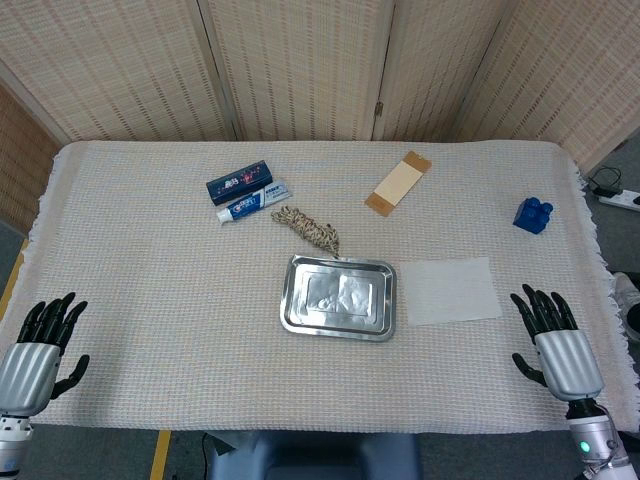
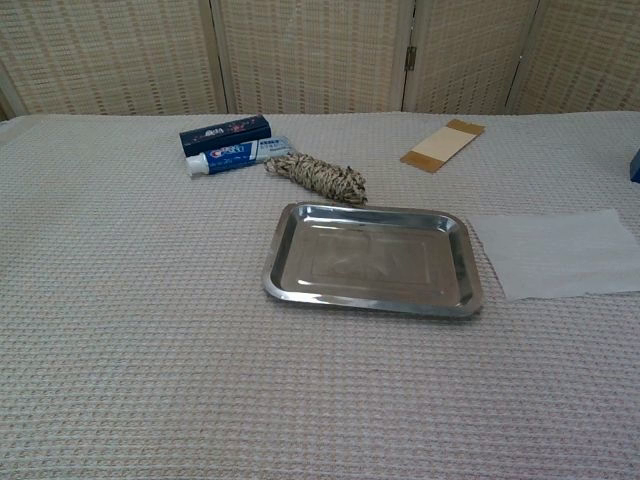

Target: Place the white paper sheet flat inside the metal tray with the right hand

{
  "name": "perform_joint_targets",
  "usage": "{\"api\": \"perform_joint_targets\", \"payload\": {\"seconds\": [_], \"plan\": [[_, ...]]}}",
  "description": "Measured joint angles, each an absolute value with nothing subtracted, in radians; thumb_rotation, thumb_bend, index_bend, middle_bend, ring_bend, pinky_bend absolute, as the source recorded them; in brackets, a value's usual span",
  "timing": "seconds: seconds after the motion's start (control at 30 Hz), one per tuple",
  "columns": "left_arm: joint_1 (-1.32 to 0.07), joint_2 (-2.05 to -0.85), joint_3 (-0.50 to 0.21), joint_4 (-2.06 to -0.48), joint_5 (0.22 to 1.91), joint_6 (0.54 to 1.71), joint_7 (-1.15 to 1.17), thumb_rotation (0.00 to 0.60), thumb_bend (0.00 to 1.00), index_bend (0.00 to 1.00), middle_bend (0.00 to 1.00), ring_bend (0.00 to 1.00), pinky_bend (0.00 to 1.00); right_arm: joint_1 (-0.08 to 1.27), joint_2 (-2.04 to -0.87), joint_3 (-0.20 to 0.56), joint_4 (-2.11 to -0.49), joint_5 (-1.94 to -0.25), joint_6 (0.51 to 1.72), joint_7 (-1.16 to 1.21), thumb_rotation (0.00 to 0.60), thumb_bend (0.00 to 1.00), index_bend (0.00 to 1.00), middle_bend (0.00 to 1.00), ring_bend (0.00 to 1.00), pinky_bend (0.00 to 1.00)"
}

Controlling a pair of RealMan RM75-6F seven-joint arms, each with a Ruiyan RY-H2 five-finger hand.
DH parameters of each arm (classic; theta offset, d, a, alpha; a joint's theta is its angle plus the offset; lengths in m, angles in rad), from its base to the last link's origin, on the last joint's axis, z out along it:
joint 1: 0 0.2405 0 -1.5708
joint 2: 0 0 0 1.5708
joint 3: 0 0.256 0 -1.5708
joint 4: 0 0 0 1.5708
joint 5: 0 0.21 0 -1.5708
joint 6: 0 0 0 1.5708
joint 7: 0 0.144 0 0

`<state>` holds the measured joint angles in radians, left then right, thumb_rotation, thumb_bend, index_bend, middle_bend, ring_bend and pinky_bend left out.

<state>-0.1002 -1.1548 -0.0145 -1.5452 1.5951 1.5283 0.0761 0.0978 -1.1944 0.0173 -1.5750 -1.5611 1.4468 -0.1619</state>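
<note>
Paper sheet (image 1: 451, 290) lies flat on the desk (image 1: 150, 300) just right of your metal tray (image 1: 339, 297). Your right hand (image 1: 555, 343) hovers at the near edge, fingers spread, holding nothing; your left hand (image 1: 40, 348) likewise.

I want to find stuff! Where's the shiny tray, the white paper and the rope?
metal tray (image 1: 296, 300), head view, left rim.
white paper sheet (image 1: 451, 290), head view, sheet's middle.
rope bundle (image 2: 320, 178), chest view, coil's middle.

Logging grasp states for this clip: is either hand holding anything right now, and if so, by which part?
Nothing is held. Both the left hand and right hand hover open above the table; the white paper sheet lies untouched beside the metal tray.
</note>
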Motion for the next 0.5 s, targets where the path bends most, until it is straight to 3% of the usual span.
{"api": "perform_joint_targets", "payload": {"seconds": [0.27,0.5], "plan": [[-0.111,-1.153,-0.015,-1.552,1.577,1.494,0.067,0.6,0.44,0.0,0.0,0.0,0.0,0.108,-1.21,0.025,-1.538,-1.542,1.425,-0.179,0.6,0.31,0.0,0.0,0.0,0.0],[-0.12,-1.158,-0.007,-1.538,1.598,1.487,0.04,0.6,0.45,0.0,0.0,0.0,0.0,0.147,-1.245,0.03,-1.404,-1.543,1.373,-0.172,0.6,0.31,0.14,0.0,0.0,0.0]]}}
